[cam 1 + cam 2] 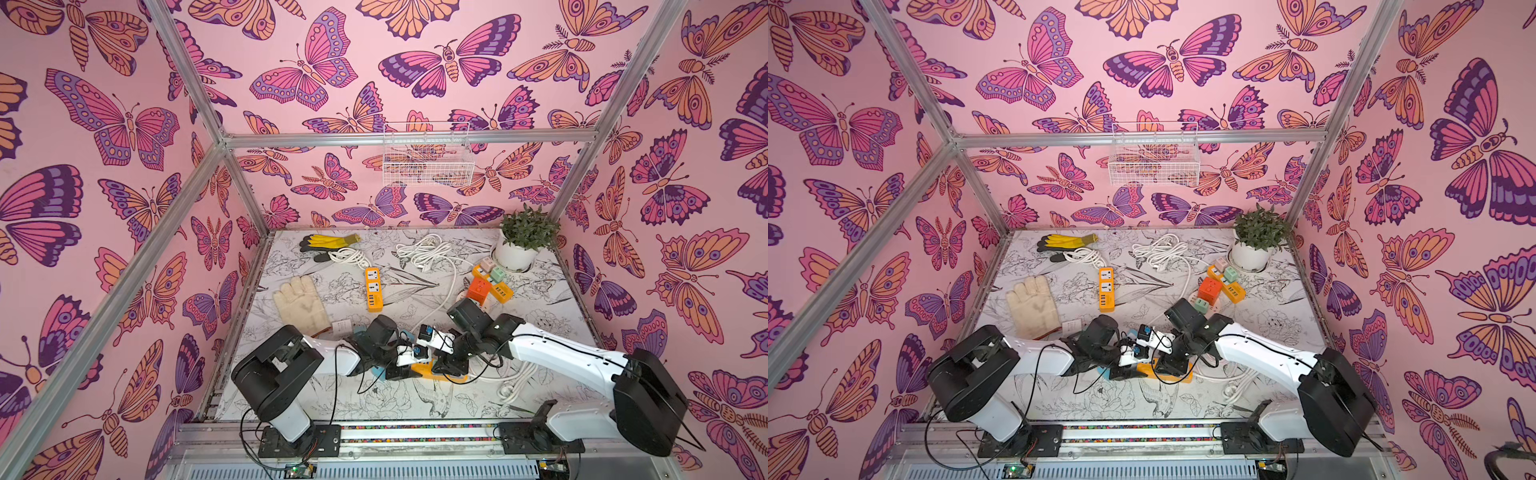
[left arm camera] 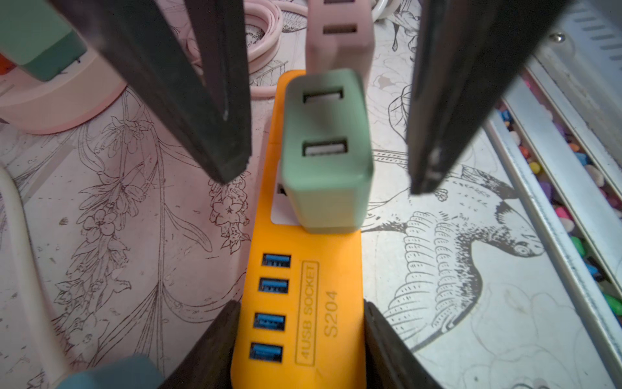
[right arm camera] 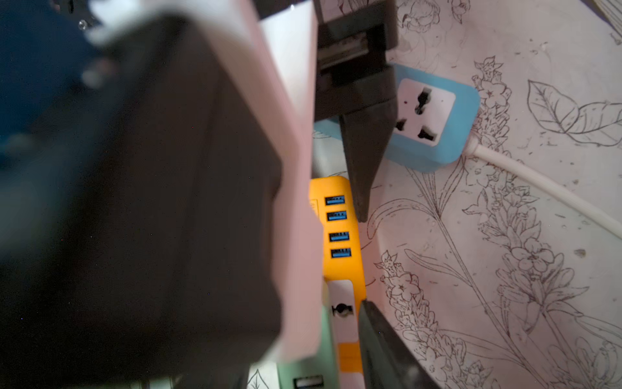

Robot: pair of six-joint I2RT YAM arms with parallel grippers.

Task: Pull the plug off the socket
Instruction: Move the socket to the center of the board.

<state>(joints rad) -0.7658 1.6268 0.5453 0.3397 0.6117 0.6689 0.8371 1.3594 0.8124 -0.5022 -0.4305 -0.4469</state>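
Observation:
An orange socket strip (image 2: 340, 262) with several blue USB ports lies near the table's front, partly hidden under the arms in both top views (image 1: 440, 372) (image 1: 1177, 370). A green plug (image 2: 323, 141) stands upright in its socket, with a pink plug (image 2: 340, 33) farther along. My left gripper (image 2: 299, 310) (image 1: 405, 372) is shut on the strip's USB end, pads against both long sides. My right gripper (image 2: 328, 178) (image 1: 446, 368) straddles the green plug, open, with a gap on each side. In the right wrist view one finger (image 3: 380, 343) shows beside the plug (image 3: 303, 370); the other is hidden.
A blue single socket (image 3: 434, 118) with a white cable lies just beyond the strip. Farther back are another orange strip (image 1: 372, 289), a strip with cube adapters (image 1: 490, 284), white cable coils (image 1: 424, 251), gloves (image 1: 301, 305) and a potted plant (image 1: 525, 241).

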